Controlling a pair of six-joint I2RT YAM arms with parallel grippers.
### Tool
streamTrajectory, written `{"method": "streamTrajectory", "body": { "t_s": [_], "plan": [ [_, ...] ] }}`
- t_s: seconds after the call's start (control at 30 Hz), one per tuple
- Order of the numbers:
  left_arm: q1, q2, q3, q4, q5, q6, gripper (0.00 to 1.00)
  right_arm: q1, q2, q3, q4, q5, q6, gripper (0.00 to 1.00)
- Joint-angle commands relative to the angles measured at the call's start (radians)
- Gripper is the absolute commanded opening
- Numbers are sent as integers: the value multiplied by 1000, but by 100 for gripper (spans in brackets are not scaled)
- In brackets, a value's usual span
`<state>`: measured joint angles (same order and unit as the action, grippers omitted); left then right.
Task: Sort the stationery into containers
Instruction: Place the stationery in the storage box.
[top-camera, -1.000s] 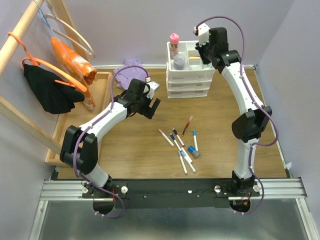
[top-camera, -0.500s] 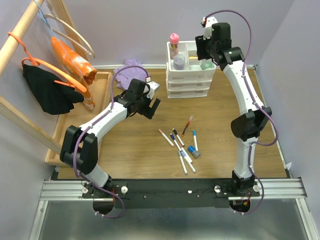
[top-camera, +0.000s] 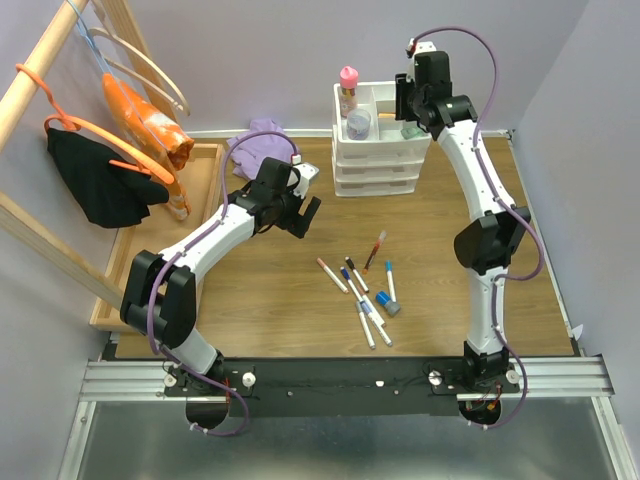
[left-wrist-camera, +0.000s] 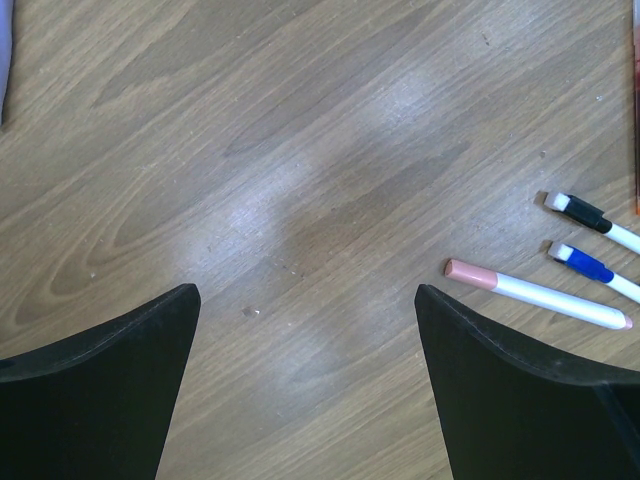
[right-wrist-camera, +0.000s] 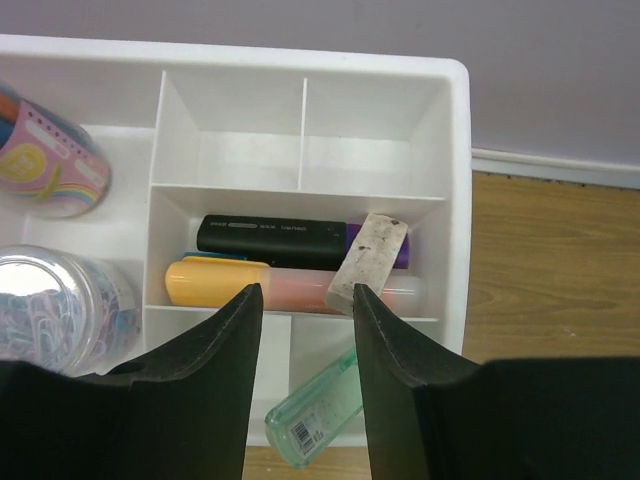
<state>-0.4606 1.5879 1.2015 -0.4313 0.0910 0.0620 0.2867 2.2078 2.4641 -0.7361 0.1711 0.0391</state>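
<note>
Markers (top-camera: 365, 290) lie scattered on the desk (top-camera: 440, 290) between your arms. Your left arm bends low, left pincer (left-wrist-camera: 307, 295) spread wide just above the wood. Your right arm stretches far to the tray (right-wrist-camera: 455, 150), right pincer (right-wrist-camera: 307, 292) partly parted and empty over the highlighters (right-wrist-camera: 270, 235).

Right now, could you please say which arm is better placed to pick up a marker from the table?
Left: the open left end effector hovers near the pink-capped marker; the right end effector is over the tray.
</note>
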Motion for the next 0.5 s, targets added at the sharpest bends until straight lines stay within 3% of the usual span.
{"method": "streamTrajectory", "body": {
  "t_s": [0.0, 0.47],
  "plan": [
    [-6, 14, 17, 19, 13, -4, 98, -4, 29, 39, -8, 59, 39, 50],
    [-6, 46, 50, 8, 19, -11, 98, -20, 49, 26, -6, 91, 38, 49]
  ]
}}
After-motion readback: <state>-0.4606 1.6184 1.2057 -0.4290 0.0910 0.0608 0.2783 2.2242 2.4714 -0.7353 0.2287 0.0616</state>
